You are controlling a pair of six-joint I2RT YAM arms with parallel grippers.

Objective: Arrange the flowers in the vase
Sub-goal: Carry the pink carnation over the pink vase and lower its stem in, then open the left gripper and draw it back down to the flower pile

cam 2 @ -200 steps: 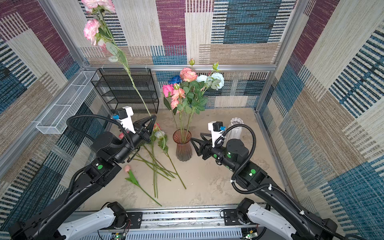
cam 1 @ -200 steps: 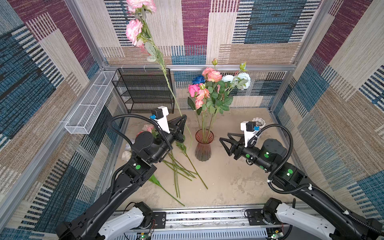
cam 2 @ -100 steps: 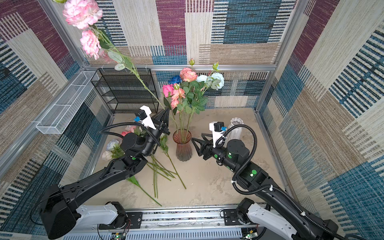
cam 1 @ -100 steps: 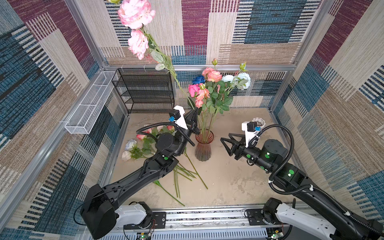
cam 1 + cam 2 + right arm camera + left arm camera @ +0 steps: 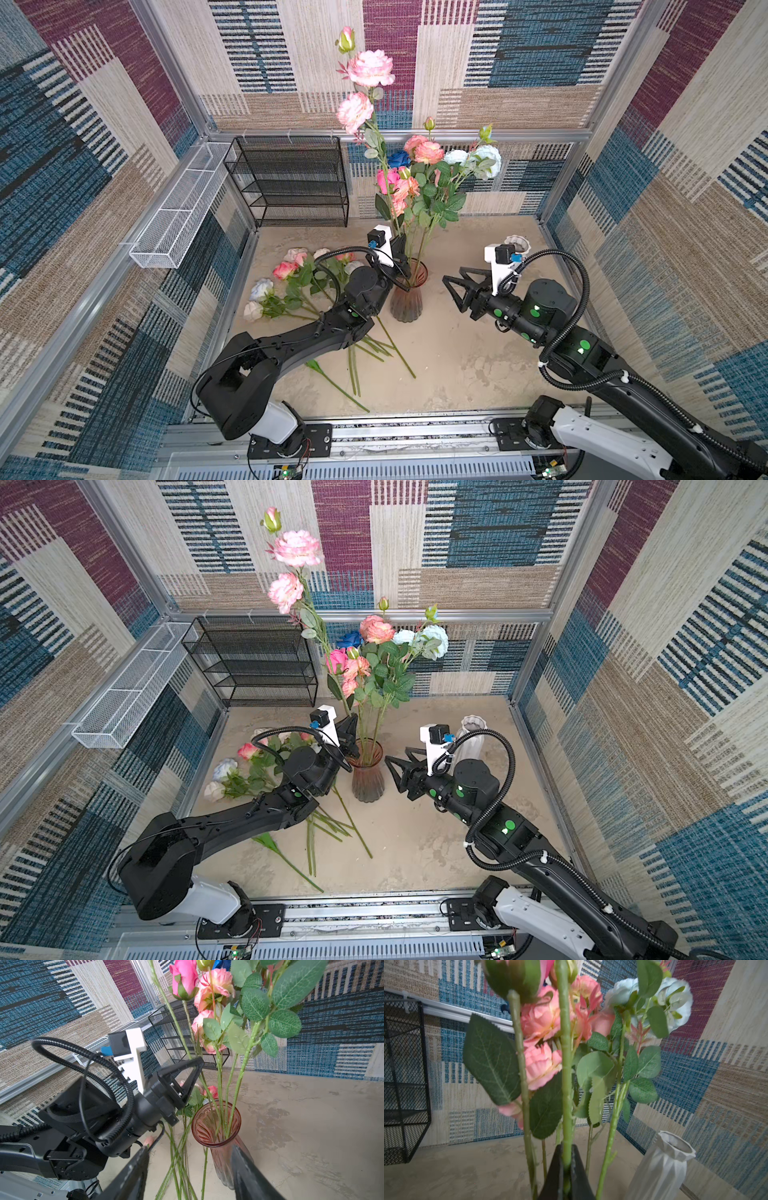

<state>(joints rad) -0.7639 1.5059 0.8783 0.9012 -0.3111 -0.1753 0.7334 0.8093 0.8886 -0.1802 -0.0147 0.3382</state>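
A ribbed pink glass vase [image 5: 406, 301] [image 5: 365, 783] [image 5: 222, 1164] stands mid-floor and holds a bunch of flowers [image 5: 432, 183] [image 5: 382, 663] in pink, peach, pale blue and dark blue. My left gripper [image 5: 401, 243] [image 5: 351, 723] [image 5: 566, 1148] hangs just above the vase's left rim, shut on the green stem [image 5: 565, 1064] of a tall pink flower [image 5: 370, 68] [image 5: 297, 548]. The stem stands almost upright and its lower end runs down to the vase mouth. My right gripper [image 5: 453, 276] [image 5: 397, 755] [image 5: 189, 1151] stays open and empty, right of the vase. More flowers [image 5: 291, 282] [image 5: 249, 766] lie on the floor at the left.
A white faceted vase [image 5: 517, 243] [image 5: 471, 737] [image 5: 662, 1163] stands behind my right arm. A black mesh rack [image 5: 291, 183] sits at the back left, and a white wire basket [image 5: 178, 208] hangs on the left wall. Patterned walls close in on three sides.
My left arm has swung right with the pink flower, from over the floor pile to the vase. The stem now stands nearly upright. The right arm has not moved.
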